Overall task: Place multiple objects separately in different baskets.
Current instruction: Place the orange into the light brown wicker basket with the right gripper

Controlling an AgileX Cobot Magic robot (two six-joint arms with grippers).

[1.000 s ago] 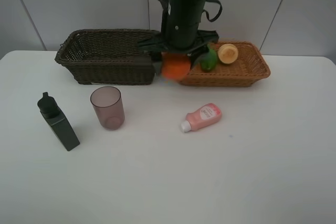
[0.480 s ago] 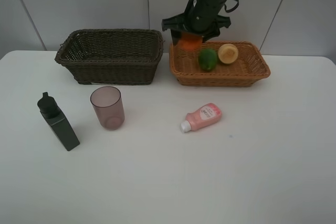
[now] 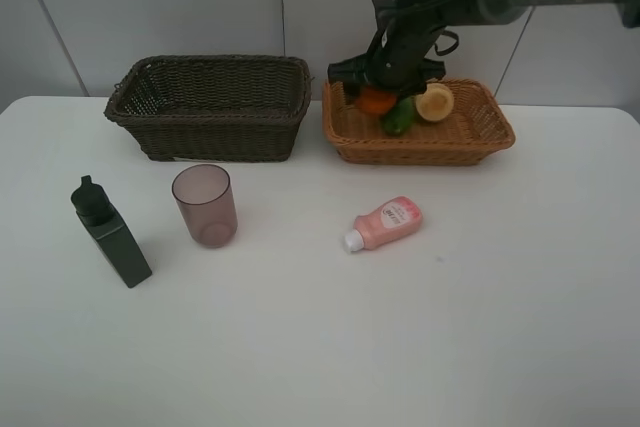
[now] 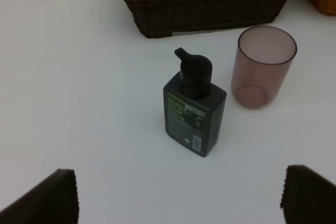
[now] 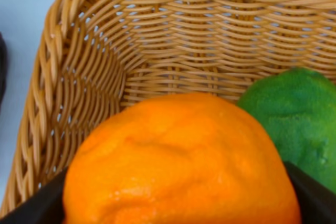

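Note:
My right gripper is shut on the orange and holds it low over the left end of the light tan basket. The right wrist view shows the orange between dark fingers, with the basket's wall beyond. The lime sits right beside the orange, and the peach-coloured fruit lies in the same basket. My left gripper is open and points from a distance towards the dark green bottle and the mauve cup.
The dark brown basket stands left of the tan one, against the back wall. The pink squeeze bottle lies on its side mid-table. The cup and the green bottle stand at the left front.
The right arm carried the orange from in front of the gap between the baskets, back and to the right, and then down into the tan basket's left end. Nothing else moved.

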